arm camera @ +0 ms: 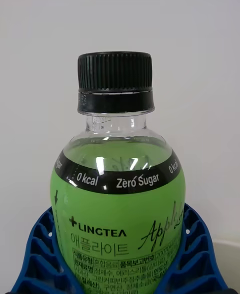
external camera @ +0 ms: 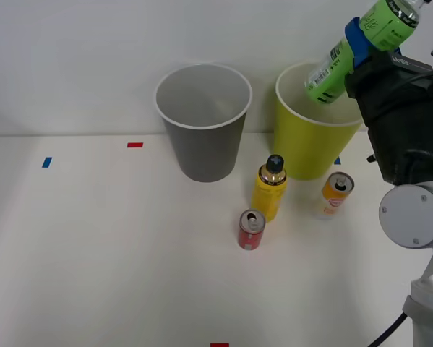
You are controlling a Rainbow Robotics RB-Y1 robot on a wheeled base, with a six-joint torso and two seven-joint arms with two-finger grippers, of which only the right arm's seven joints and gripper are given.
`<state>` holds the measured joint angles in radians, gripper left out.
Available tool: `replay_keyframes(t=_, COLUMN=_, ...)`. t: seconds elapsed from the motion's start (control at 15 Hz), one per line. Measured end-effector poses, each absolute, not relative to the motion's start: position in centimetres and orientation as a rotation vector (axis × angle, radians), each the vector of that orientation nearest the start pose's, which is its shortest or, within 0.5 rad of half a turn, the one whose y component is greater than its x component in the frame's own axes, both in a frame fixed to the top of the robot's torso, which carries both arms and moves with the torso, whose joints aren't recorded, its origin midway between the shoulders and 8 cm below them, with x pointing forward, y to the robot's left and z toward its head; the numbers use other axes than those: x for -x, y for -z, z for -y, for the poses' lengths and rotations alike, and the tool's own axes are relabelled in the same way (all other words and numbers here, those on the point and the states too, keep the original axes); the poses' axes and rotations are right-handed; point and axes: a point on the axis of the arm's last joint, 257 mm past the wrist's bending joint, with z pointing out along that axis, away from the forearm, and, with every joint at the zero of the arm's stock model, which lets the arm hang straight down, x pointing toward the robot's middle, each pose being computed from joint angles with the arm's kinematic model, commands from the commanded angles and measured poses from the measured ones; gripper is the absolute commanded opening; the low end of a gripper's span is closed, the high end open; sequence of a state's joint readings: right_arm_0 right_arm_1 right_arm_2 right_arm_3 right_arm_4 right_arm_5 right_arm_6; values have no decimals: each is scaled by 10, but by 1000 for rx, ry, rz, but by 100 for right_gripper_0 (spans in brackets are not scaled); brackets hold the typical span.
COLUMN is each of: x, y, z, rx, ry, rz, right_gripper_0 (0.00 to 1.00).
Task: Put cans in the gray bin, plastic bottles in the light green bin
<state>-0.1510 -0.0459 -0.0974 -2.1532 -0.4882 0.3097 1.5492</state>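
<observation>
At the right side of the desk [external camera: 93, 253], the right pincer [external camera: 358, 43] is closed around the green-label bottle [external camera: 353, 47], its blue ribbed fingers [arm camera: 200, 254] pressed against both sides of the label below the black band reading "Zero Sugar". In the wrist view the bottle's black cap [arm camera: 115, 72] stands clear against the white wall. The bottle is held tilted, cap end up and away toward the right, base end down at the mouth of the light green bin [external camera: 303, 144]. The right arm [external camera: 411, 144] rises from the lower right corner, its dark wrist housing just right of that bin. Nearest on the desk stands the short red can [external camera: 251, 230], upright. Just behind it is the yellow-label bottle [external camera: 269, 189], upright, black cap on. The orange and white can [external camera: 336, 194] stands to the right, in front of the light green bin. The gray bin [external camera: 204, 123] stands upright left of the green one, the two apart.
</observation>
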Motion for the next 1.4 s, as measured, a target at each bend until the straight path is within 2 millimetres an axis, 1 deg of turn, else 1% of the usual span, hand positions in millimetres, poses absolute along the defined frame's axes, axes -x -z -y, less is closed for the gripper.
replay_keyframes(t=0.13, x=-540, y=-62, z=212, rx=-149, ry=-425, rz=-1154, right_gripper_0=0)
replay_keyframes(t=0.27, x=-555, y=-58, z=217, rx=-134, ry=-353, rz=-1168, right_gripper_0=0)
replay_keyframes(t=0.4, x=-568, y=-50, z=223, rx=-108, ry=-260, rz=-1194, right_gripper_0=0)
replay_keyframes(t=0.67, x=-589, y=-45, z=226, rx=-105, ry=-218, rz=-1220, right_gripper_0=0)
replay_keyframes(t=0.93, x=-593, y=-45, z=226, rx=-110, ry=-213, rz=-1223, right_gripper_0=0)
replay_keyframes(t=1.0, x=-593, y=-44, z=225, rx=-111, ry=-214, rz=-1224, right_gripper_0=3)
replay_keyframes(t=1.07, x=-593, y=-44, z=225, rx=-111, ry=-215, rz=-1224, right_gripper_0=11)
replay_keyframes(t=1.27, x=-593, y=-44, z=222, rx=-108, ry=-218, rz=-1225, right_gripper_0=53)
replay_keyframes(t=1.33, x=-593, y=-44, z=222, rx=-108, ry=-219, rz=-1225, right_gripper_0=65)
replay_keyframes(t=1.4, x=-593, y=-44, z=221, rx=-109, ry=-221, rz=-1224, right_gripper_0=81)
